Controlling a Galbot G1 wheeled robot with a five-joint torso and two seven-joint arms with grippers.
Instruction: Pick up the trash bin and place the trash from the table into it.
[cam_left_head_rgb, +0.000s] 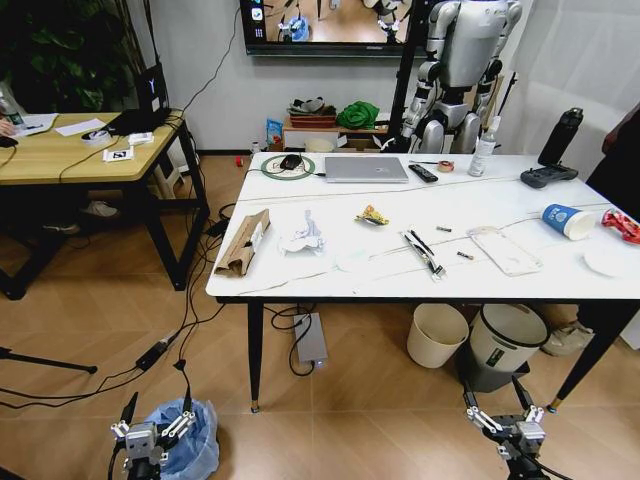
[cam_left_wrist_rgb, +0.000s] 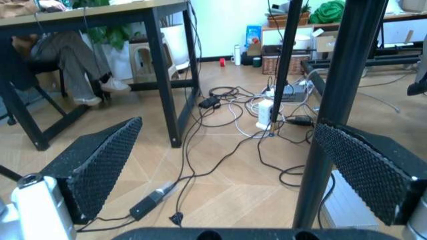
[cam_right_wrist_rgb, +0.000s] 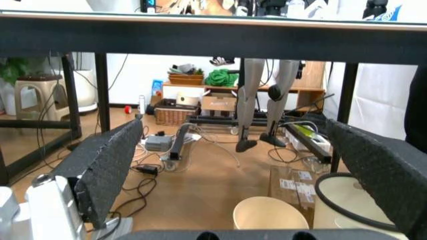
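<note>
**Both grippers spread, bin on floor**

Left gripper (cam_left_head_rgb: 152, 425) hovers near tabletop height, fingers spread wide with nothing between them, just beside the trash bin (cam_left_head_rgb: 195, 440), which stands on the floor at the front-left of the table (cam_left_head_rgb: 330, 275). Right gripper (cam_left_head_rgb: 505, 418) is at the table's front-right, jaws also apart and holding nothing. On the tabletop: cardboard piece (cam_left_head_rgb: 243, 242), crumpled paper (cam_left_head_rgb: 301, 236), yellow wrapper (cam_left_head_rgb: 372, 215), blue cup (cam_left_head_rgb: 568, 220), red wrapper (cam_left_head_rgb: 621, 225).

White grey-veined table (cam_left_head_rgb: 330, 270), light-blue bagged trash bin (cam_left_head_rgb: 195, 440), brown cardboard (cam_left_head_rgb: 243, 243), blue cup (cam_left_head_rgb: 568, 220)
</note>
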